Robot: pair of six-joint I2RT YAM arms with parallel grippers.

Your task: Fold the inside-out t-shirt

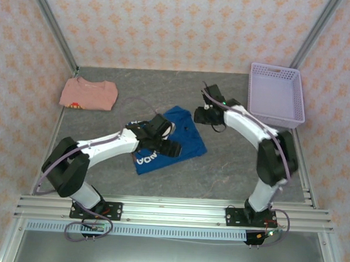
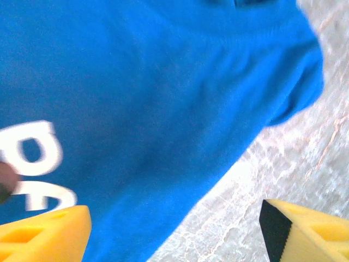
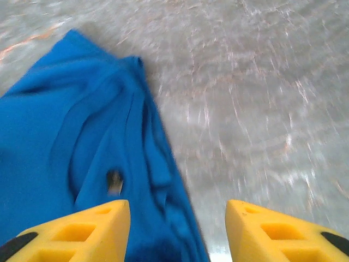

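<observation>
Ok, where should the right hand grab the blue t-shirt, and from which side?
Probably the bunched edge of the t-shirt nearest the right hand, approached from the bare table side. The cloth ridges up there, and the hand hangs open right over it.

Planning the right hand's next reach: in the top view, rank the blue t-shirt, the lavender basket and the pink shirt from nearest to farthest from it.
From the right hand:
1. the blue t-shirt, just left of it.
2. the lavender basket, far right corner.
3. the pink shirt, far left corner.
</observation>
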